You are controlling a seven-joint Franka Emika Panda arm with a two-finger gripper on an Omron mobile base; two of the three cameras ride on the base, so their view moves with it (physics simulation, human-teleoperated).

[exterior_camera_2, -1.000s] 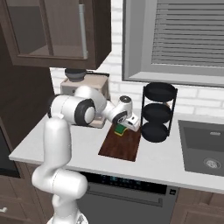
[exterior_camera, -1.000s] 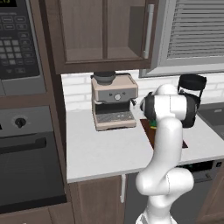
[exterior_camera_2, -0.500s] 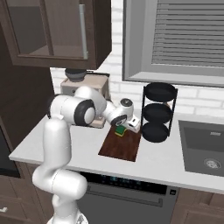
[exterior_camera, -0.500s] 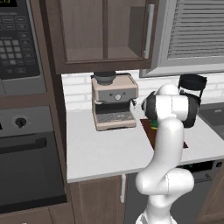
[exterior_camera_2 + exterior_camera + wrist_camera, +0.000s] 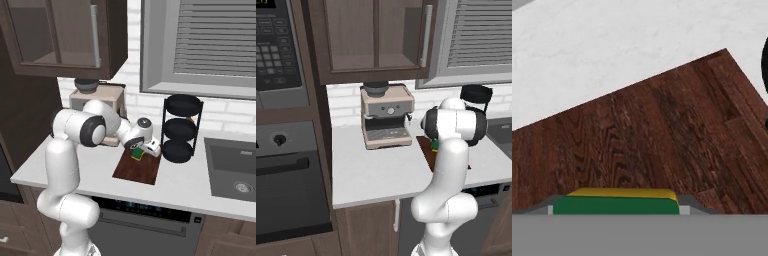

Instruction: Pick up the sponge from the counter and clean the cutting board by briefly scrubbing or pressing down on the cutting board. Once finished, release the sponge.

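Tool (image 5: 140, 152) clamped on green-over-yellow block sponge (image 5: 616, 202) above flat, grainy reddish-brown cutting board (image 5: 652, 135).

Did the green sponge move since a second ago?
Yes, a little. In the right base view the sponge, held in the end effector, has slid along the cutting board, toward the front edge of the counter.

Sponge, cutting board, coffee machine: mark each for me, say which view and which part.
sponge (image 5: 615, 205): hand view, green face at the bottom.
cutting board (image 5: 138, 172): right base view, bare wood near the front edge.
coffee machine (image 5: 387, 111): left base view, front panel by the round dial.
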